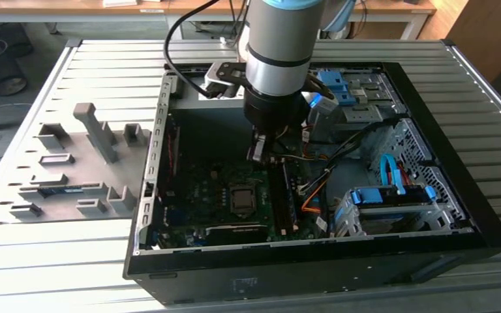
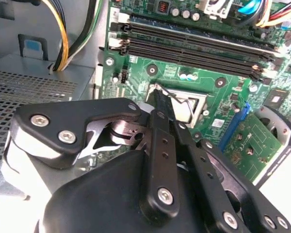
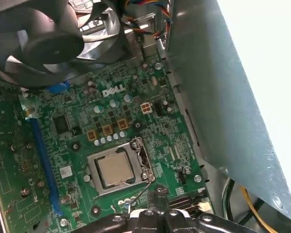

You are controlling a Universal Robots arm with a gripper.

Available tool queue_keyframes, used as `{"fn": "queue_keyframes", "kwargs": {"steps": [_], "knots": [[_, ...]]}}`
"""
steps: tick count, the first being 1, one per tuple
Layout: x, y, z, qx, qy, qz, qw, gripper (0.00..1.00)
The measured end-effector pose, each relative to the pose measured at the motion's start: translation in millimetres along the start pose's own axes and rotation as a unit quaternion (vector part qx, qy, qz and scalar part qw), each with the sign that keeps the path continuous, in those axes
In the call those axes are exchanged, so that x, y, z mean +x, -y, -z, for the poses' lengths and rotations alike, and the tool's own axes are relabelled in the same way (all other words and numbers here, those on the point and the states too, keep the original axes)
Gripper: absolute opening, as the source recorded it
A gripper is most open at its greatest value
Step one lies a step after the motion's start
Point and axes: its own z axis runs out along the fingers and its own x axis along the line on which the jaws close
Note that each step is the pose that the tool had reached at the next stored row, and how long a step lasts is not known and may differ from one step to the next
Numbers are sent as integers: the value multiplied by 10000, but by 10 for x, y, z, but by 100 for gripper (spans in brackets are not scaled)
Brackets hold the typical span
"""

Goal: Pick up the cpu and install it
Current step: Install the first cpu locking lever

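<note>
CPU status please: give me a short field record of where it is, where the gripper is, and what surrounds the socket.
cpu: seated in the socket frame on the motherboard, silvery top showing
gripper: inside the open computer case, fingertips at the socket's edge, beside the thin wire lever
held item: none visible
nearby: memory slots, fan

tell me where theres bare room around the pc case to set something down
The slatted table is bare along its far edge and near the grey fixture tray, and on the strip at the exterior view's right of the case. Inside is crowded: the arm's tool over the motherboard, cables and drive cage.
</note>
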Motion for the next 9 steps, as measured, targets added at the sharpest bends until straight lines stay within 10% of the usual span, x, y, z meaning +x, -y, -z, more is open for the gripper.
{"fn": "queue_keyframes", "kwargs": {"steps": [3,7,9], "knots": [[0,-1,-13,12,-6,244,9997,10],[10,-11,-38,-36,160,364,9992,10],[63,-11,-53,-40,173,368,9992,10]]}}
